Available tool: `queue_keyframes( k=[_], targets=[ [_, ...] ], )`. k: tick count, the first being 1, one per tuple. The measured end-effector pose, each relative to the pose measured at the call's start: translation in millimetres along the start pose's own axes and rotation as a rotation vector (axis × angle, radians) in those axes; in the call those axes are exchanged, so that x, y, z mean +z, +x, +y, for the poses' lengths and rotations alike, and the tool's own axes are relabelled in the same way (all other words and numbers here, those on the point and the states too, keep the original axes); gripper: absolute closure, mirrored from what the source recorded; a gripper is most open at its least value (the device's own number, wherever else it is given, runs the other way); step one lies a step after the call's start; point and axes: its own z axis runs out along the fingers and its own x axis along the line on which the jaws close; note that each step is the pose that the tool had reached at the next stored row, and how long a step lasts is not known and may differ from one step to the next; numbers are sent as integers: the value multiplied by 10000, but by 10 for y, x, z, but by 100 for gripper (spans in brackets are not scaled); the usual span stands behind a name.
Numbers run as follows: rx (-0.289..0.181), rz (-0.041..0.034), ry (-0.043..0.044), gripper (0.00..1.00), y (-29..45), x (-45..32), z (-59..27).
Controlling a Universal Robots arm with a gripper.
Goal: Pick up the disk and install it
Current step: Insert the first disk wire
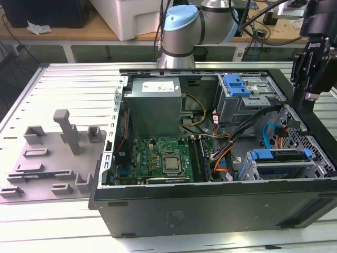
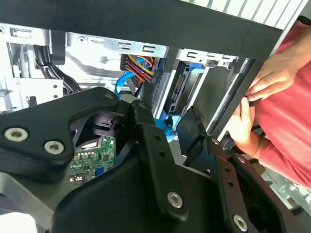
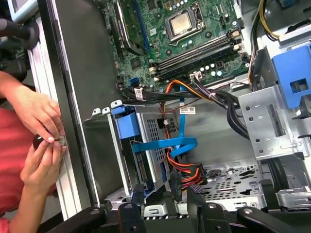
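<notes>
Silver arm (image 1: 177,59), blue cap (image 1: 179,23), seemingly black gripper (image 3: 166,191)

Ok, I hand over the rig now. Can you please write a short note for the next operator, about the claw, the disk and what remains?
Claw: open and empty, raised over the computer case on the exterior view's right, near the lower drive cage.
Disk: sits in that cage, with its blue bracket on top.
Done: the disk appears to be placed in the cage.
Left: I cannot tell whether it is fully seated; please check.
Caution: a person's hands are at the table's edge, beyond the case.
</notes>
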Motion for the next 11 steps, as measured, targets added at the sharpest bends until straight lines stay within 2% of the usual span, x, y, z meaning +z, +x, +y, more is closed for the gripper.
queue_keyframes(
  k=[4, 5, 6, 8, 9, 11],
  targets=[
    [43, 263, 55, 53, -82, 6, 20],
    [62, 390, 81, 53, -97, 18, 20],
    [85, 560, 112, 53, -114, 23, 18],
    [108, 731, 139, 53, -140, 25, 17],
    [125, 854, 157, 53, -171, 28, 20],
    [135, 900, 162, 53, -209, 43, 28]
  ],
)
